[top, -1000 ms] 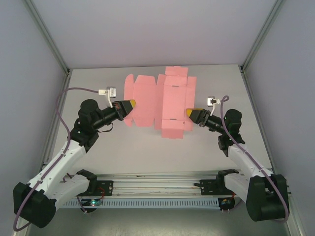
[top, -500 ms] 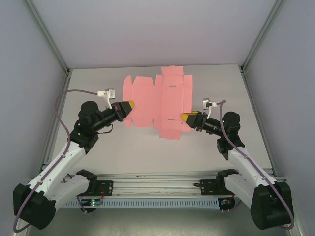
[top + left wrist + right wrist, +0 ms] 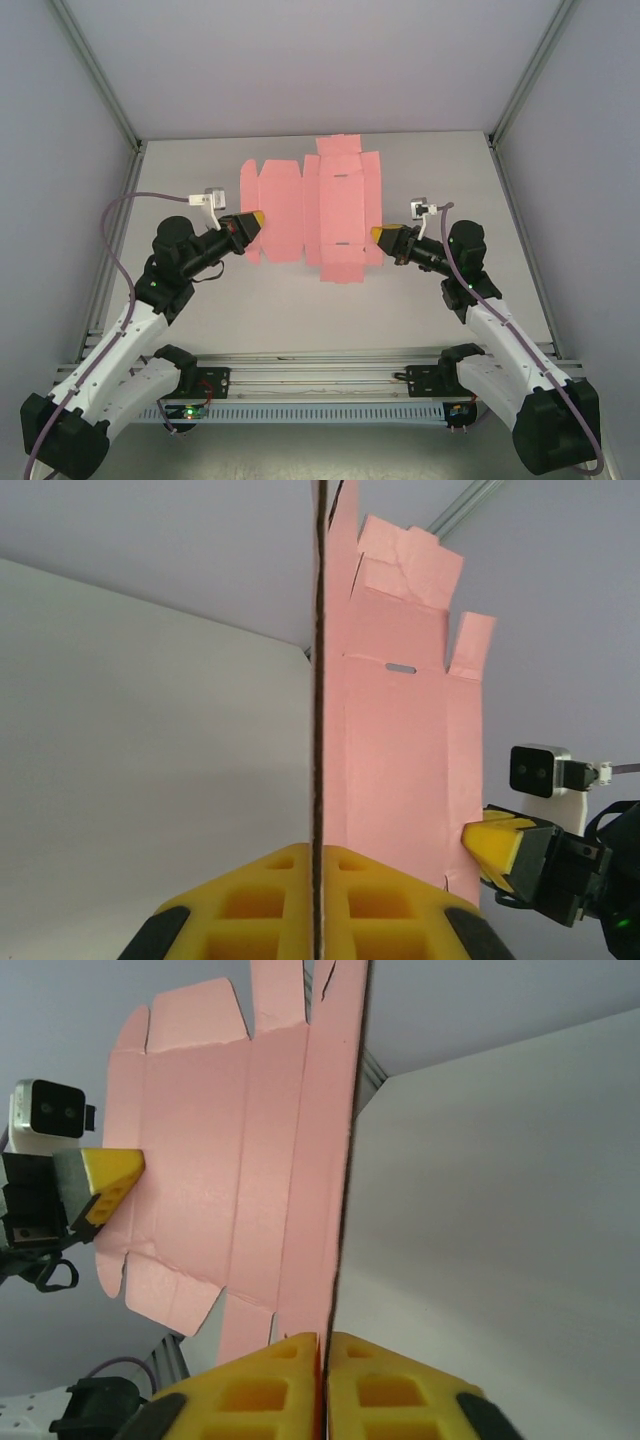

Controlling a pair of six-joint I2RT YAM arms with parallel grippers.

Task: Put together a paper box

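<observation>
Left claw [image 3: 254, 218]: shut on the left edge of the sheet [image 3: 310, 205]. In its wrist view the card runs edge-on between the yellow pads [image 3: 250, 895], so you have a firm pinch there.

Sheet: pink die-cut card, all unfolded, flaps and tabs spread. It spans the middle of the worktop [image 3: 420, 300] between your two arms. It is lifted well off the surface.

Right claw [image 3: 378, 236]: closed on the right edge, towards the near corner. The card is nipped between its pads [image 3: 270, 1390] in the same way.

Step in hand, as I read it: the two-handed grip is taken and no crease is folded yet, so assembly has barely begun.

Next move: keep hold with the right claw and open the left one to let its edge go. Don't pull outward, since thin card tears or slips.
</observation>
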